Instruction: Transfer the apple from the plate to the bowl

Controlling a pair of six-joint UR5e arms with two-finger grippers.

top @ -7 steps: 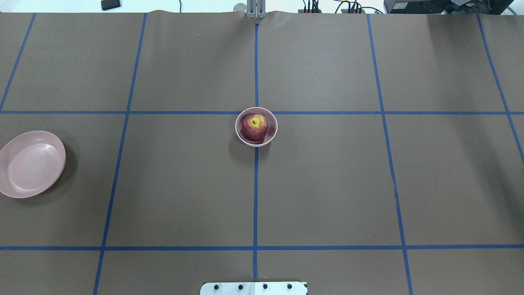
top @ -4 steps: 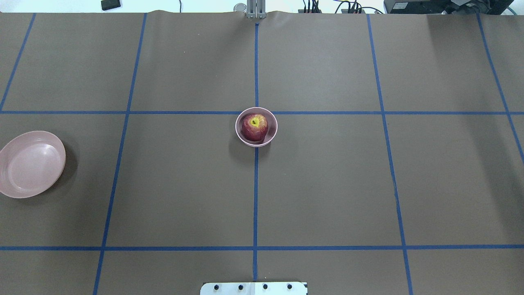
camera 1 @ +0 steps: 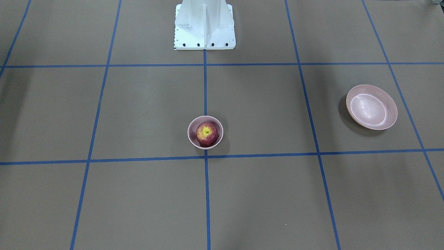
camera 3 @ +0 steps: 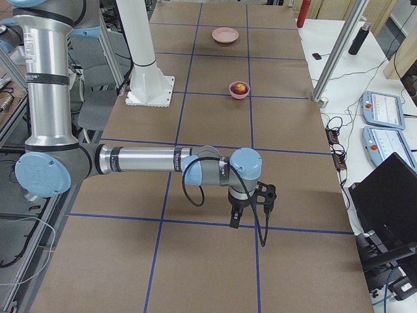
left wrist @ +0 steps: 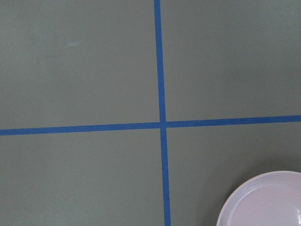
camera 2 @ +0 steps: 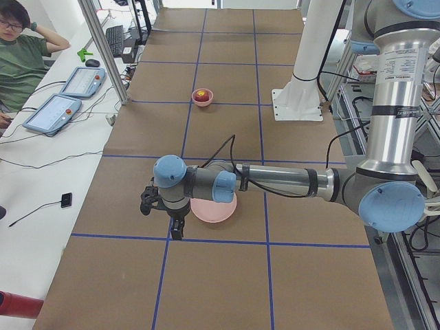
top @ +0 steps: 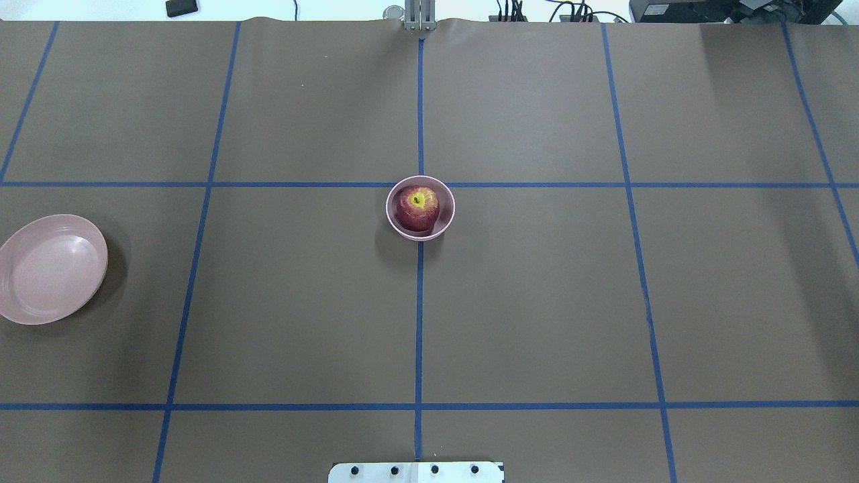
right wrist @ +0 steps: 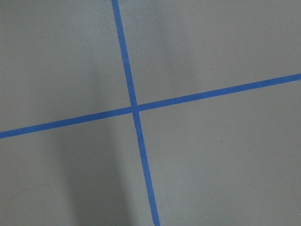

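Observation:
The dark-red apple [top: 417, 207] with its yellow stem patch sits inside the small deep pink bowl [top: 447, 219] at the table's middle; both also show in the front view, apple [camera 1: 207, 134] in bowl [camera 1: 191, 129]. The wide shallow pink plate [top: 50, 268] lies empty at the left edge; its rim shows in the left wrist view [left wrist: 268, 202]. My left gripper [camera 2: 177, 234] hangs just beside the plate [camera 2: 220, 212], far from the bowl. My right gripper [camera 3: 234, 223] hangs over bare table at the other end. Both grippers are open.
The robot's white base pedestal [camera 1: 204, 24] stands at the table's robot-side edge. Blue tape lines [top: 419, 302] divide the brown table cover into squares. A person [camera 2: 20, 55] sits by tablets [camera 2: 53, 113] beyond the far edge; metal posts [camera 2: 103, 48] stand there.

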